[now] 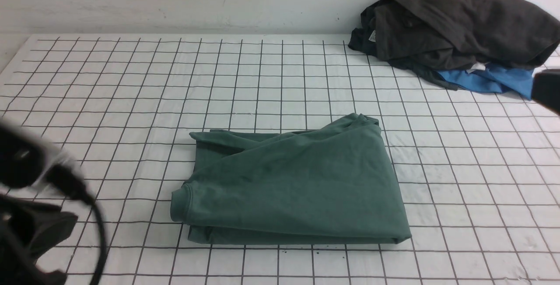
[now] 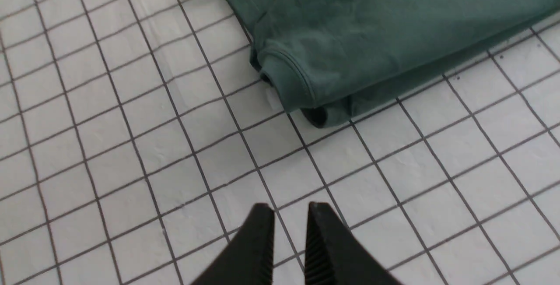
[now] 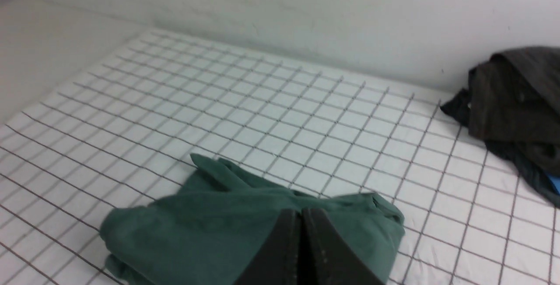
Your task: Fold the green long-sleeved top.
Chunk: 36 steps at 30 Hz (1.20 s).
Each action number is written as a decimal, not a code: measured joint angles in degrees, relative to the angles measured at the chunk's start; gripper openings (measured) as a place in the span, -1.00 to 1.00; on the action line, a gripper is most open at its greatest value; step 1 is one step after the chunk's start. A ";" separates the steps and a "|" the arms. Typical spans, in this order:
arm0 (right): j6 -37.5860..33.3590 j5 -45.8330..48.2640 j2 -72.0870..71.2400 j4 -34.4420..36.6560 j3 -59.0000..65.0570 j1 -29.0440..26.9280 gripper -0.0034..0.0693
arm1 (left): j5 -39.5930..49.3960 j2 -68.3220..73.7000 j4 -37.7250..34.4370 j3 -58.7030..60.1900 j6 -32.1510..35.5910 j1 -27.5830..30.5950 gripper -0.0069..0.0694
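The green long-sleeved top lies folded into a compact, roughly rectangular bundle on the gridded table, slightly right of centre. A ribbed cuff sticks out at its near left corner. No logo shows. In the left wrist view my left gripper hovers over bare table a few squares short of that cuff; its fingers stand a narrow gap apart with nothing between them. The right wrist view shows my right gripper shut and empty, raised above the top. In the front view both arms are only blurs at the frame's edges.
A charcoal-black heap of clothes sits at the back right corner on a bright blue garment. A white wall runs along the back. The white gridded table cover spreads left of the top.
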 joint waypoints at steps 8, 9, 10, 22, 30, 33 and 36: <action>-20.13 -4.83 -13.92 18.09 10.31 0.00 -0.94 | -7.02 -22.21 6.88 12.13 -10.06 0.00 -0.66; -21.69 -5.45 -14.50 19.90 10.75 0.00 -0.94 | -7.02 -23.17 7.79 12.68 -10.43 0.00 -0.68; -23.33 -6.10 -14.94 21.48 10.93 0.00 -0.94 | -7.02 -24.08 8.78 12.97 -10.64 0.00 -0.70; -26.93 -10.59 -15.25 27.45 11.13 0.00 -0.94 | -8.14 -24.62 11.65 13.26 -10.64 0.00 -0.73; -26.97 -3.98 -15.25 27.45 11.14 0.00 -0.94 | -8.14 -24.62 11.65 13.26 -10.64 0.00 -0.73; -26.97 -1.94 -15.25 27.40 11.14 0.00 -0.94 | -8.14 -24.62 11.65 13.26 -10.64 0.00 -0.73; -26.97 -0.23 -15.25 27.30 11.14 0.00 -0.94 | -8.14 -24.62 11.65 13.26 -10.64 0.00 -0.73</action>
